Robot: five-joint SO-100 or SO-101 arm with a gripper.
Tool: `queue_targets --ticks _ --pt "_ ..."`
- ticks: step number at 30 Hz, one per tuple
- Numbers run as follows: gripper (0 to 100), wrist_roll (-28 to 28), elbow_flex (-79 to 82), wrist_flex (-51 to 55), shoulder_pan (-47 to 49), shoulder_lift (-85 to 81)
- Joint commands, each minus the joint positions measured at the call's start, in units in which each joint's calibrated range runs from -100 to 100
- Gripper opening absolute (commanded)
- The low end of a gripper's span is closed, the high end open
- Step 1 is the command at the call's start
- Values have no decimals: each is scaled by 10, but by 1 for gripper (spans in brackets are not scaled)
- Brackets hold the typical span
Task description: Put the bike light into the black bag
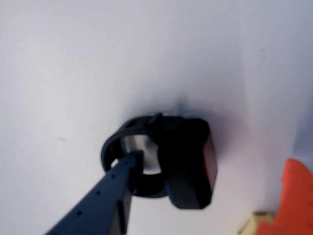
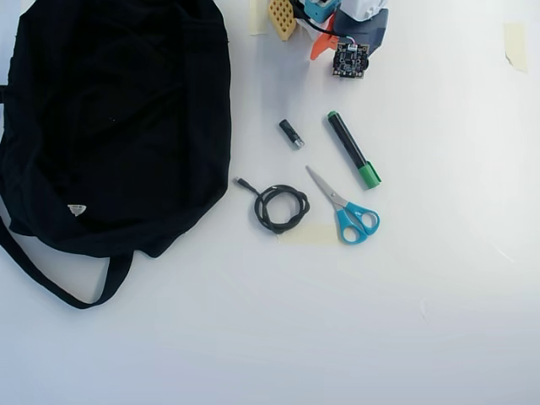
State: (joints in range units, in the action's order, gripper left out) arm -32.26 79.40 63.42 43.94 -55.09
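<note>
Black bag (image 2: 110, 118) lies open on the bench (image 2: 422, 295); contents unseen. Bike light (image 1: 188, 161) outside it, tool (image 1: 128, 166) state indeterminate.

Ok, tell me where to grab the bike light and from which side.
Take the bike light by its blocky body, across the flat sides, coming down from above: it lies on the table, and its rubber loop looks too soft to hold firmly.
</note>
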Motion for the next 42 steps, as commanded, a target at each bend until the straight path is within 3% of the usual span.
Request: queue_targets --ticks 1,7,11,21,33,42 --pt "32 -3 1 -3 -2 4" --pt "11 -2 0 -3 -2 4" --pt "2 -3 -1 -3 -2 4" --pt "2 -5 -20 -3 -2 -5" --pt "2 3 -205 7 -38 6" --pt "2 108 -359 44 -101 49"
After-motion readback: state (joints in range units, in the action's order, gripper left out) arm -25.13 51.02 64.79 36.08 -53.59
